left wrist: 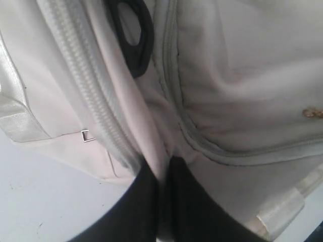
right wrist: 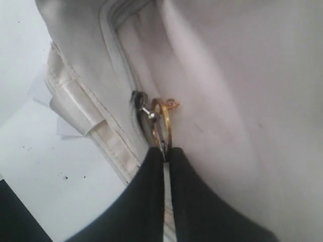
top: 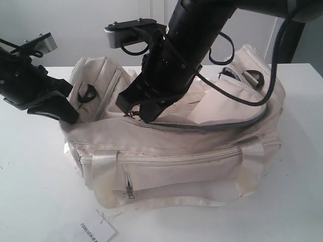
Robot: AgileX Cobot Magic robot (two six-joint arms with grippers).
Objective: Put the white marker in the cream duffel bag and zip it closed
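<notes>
Right claw (right wrist: 164, 150) is pinched tight, its two black fingers meeting on the lower edge of a gold ring (right wrist: 162, 121); the left claw (left wrist: 162, 169) is likewise closed, with a fold of cream fabric only resting against its fingers. Beneath both claws spreads the white worktop (top: 30, 191); on it, directly under them, sits the cream duffel bag (top: 192, 151), slumped and creased, its long side with the front pocket turned to the exterior view. Above and behind the right claw, the right arm (top: 197, 35) slants steeply down, thick black forearm over the bag's middle, wrist bent so the fingers point down at the bag's top seam; the left arm (top: 20, 80) comes in low from outside the bag's end, tilted downward, its claw resting against the end panel, with a black strap ring (top: 87, 93) just above that claw. From the right claw a grey zip track (top: 222, 124) curves away toward the far end; whether it is parted there I cannot tell. Below the right claw a shiny handle strap (top: 103, 174) runs down the bag's front; a paper tag (top: 96, 233) lies on the worktop in front of the bag, well apart from both claws; a silver slider (right wrist: 141, 108) sits just beside the gold ring, linked to it. Where the white marker lies cannot be told from any view.
</notes>
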